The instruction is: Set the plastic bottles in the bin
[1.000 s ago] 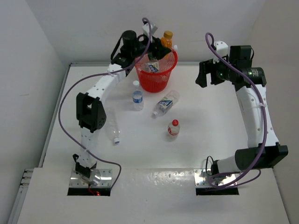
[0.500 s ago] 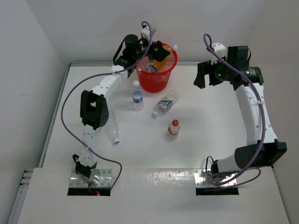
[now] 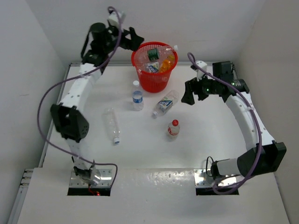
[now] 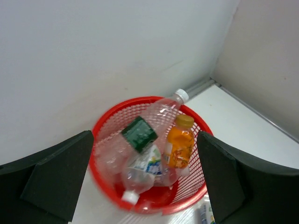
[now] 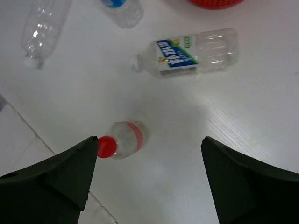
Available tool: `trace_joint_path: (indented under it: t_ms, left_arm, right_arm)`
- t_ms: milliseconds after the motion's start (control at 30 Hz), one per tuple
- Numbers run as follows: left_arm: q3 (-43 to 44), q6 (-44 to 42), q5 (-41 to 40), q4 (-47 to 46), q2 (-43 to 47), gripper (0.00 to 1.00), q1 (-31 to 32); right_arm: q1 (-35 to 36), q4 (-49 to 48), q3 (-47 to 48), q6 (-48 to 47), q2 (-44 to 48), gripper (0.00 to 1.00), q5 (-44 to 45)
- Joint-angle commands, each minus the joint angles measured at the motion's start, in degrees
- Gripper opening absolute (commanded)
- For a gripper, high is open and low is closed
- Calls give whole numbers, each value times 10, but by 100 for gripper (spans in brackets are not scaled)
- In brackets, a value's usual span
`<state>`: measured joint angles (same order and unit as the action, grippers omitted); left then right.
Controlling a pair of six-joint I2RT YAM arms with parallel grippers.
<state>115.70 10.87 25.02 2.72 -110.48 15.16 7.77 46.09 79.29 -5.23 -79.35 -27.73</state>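
bin (image 3: 150, 83) sat at worktop (image 3: 215, 140) far edge, several bottles (image 4: 161, 112) inside, four outside | left claw (image 4: 145, 172) wide, empty, near bin | right claw (image 5: 149, 163) wide, empty, above red-cap bottle (image 5: 124, 139) | risk: a descending finger could clip it, toppling it and rolling it away

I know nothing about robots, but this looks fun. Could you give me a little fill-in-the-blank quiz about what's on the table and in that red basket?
The only bottle in the red basket that is not clear is ____ in colour.
Outside the basket, ____ bottles sit on the table.
The bottle lowest in the right wrist view has a ____ cap.
The left gripper and the right gripper are both ____, holding nothing.
Missing words: orange; four; red; open.
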Motion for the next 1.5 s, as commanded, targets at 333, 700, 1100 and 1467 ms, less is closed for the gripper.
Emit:
trace_joint_path:
  t_ms: [333, 700, 1100, 1467]
  left_arm:
    - [-318, -66, 33, 11, 370, 100, -78]
    - [-367, -66, 21, 27, 422, 100, -94]
    - [-391, -72, 16, 21, 432, 100, -112]
    - [-417, -77, 16, 11, 443, 100, -123]
  right_arm:
    - [139, -97, -157, -32, 74, 90, -14]
    - [196, -182, -253, 37, 32, 91, 97]
    - [216, -223, -282, 73, -9, 63, 165]
    - [208, -152, -84, 57, 3, 15, 156]
